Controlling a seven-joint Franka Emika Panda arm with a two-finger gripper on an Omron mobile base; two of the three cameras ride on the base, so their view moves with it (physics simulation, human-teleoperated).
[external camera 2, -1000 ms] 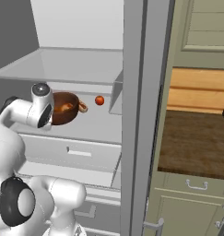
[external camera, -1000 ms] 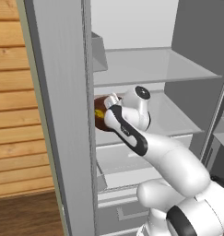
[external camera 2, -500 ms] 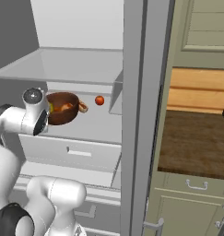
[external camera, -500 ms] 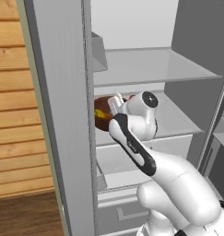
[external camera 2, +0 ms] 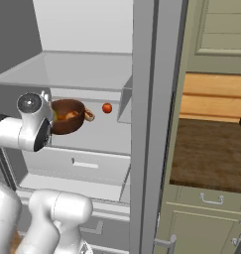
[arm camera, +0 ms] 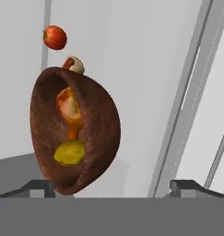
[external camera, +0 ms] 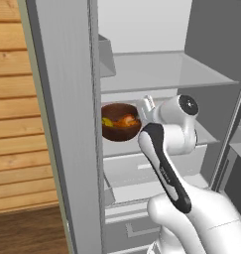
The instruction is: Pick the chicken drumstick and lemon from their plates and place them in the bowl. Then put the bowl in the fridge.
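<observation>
Bowl [external camera: 120, 122] is what I see first left of the middle of the fridge [external camera: 67, 124] shelf [external camera: 156, 141], clear of the left wall and near the front edge, sitting upright on the pale grey surface. Inside it I can make out the lemon [arm camera: 70, 153] and the chicken drumstick [arm camera: 69, 108], touching each other, the lemon nearer my hand camera. Just beyond the bowl on the same shelf lies a small pale mushroom-like item [external camera 2: 89, 115], right against the bowl's rim, and further along toward the shelf's right side sits a small red tomato-like fruit [external camera 2: 107, 108], apart from both. My gripper [arm camera: 111, 186] is in front of the bowl with its jaws spread wide and nothing between them; in the hand view the two finger tips [arm camera: 37, 186] stand on either side of the bowl's lower edge without touching it. Below the shelf I see closed drawers [external camera 2: 77, 164].
</observation>
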